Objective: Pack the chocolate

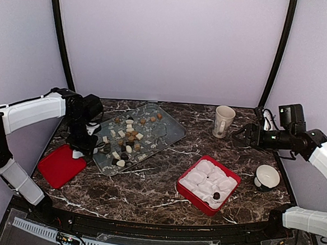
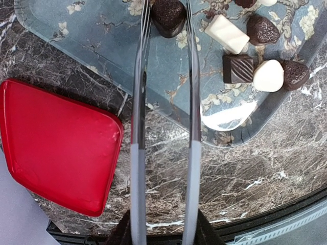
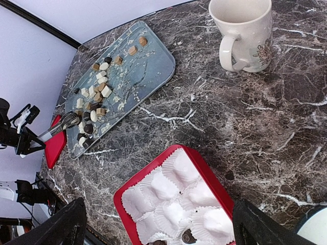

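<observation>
The chocolates (image 1: pixel 128 136) are scattered over a rectangular glass tray (image 1: pixel 171 131) with rounded corners and a blossom-branch print, set on the dark, white-veined marble-patterned table (image 1: pixel 147 194); the pieces are small and moulded, in dark, tan and cream, shaped as hearts, bars and ridged squares. The left gripper (image 2: pixel 163 236) is closed partway about the grey handles of slim metal tongs (image 2: pixel 193 102), which are held out over the tray's near-left corner; a ribbed dark heart-shaped chocolate (image 2: pixel 168 15) is flanked by the tong tips, though whether it is pinched cannot be told; a white bar (image 2: pixel 226 33) and a glossy white heart (image 2: pixel 268 75) are seen near it on the tray. A smooth red lid (image 2: pixel 56 153) is laid just beside the tray. The right gripper (image 1: pixel 244 135) is spread wide with nothing in it, near a cream ceramic mug (image 1: pixel 224 121) and well apart from the tray. Two dark pieces are seated in the white moulded insert (image 1: pixel 204 169) of the red box (image 1: pixel 187 196).
</observation>
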Tool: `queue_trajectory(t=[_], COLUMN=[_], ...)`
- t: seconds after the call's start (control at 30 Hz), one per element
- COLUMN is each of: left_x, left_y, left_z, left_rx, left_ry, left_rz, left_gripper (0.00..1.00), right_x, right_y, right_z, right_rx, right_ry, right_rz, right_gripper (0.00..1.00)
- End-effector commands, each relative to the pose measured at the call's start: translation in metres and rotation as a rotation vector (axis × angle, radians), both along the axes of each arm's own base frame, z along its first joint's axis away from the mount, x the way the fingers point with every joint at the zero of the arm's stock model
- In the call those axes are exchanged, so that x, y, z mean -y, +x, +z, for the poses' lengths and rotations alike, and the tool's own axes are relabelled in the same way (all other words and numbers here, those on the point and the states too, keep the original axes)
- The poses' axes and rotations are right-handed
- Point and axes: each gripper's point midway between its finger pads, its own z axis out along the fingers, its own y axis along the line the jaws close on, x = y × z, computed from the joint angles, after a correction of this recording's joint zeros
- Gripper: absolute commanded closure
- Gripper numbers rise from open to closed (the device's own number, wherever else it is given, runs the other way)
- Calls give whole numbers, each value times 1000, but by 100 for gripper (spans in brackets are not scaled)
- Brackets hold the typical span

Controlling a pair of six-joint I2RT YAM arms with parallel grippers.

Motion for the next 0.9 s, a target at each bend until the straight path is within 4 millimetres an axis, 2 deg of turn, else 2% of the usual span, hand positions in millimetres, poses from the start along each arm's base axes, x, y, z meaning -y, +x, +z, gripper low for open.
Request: queue_trajectory(t=[0.0,0.17,0.47,0.6,0.87], left_x=[1,8,38,47,77], left_y=[6,11,27,32,47], left_z=[20,35,58,56,55], left_rx=[38,62,121,125,148], left_ry=[9,-31,-155,-169,-218], left_rz=[-18,-19,-48,-61,-115], left_gripper=[76,79,81,82,83], right_x=[-1,-1,-2,-2,-1], right_y=[6,6,7,7,6], right_z=[7,6,7,5,2], right_rx=[35,35,37,32,26], right_ry=[7,6,8,7,10], right_rz=[2,4,7,6,1], right_gripper=[0,0,0,0,0])
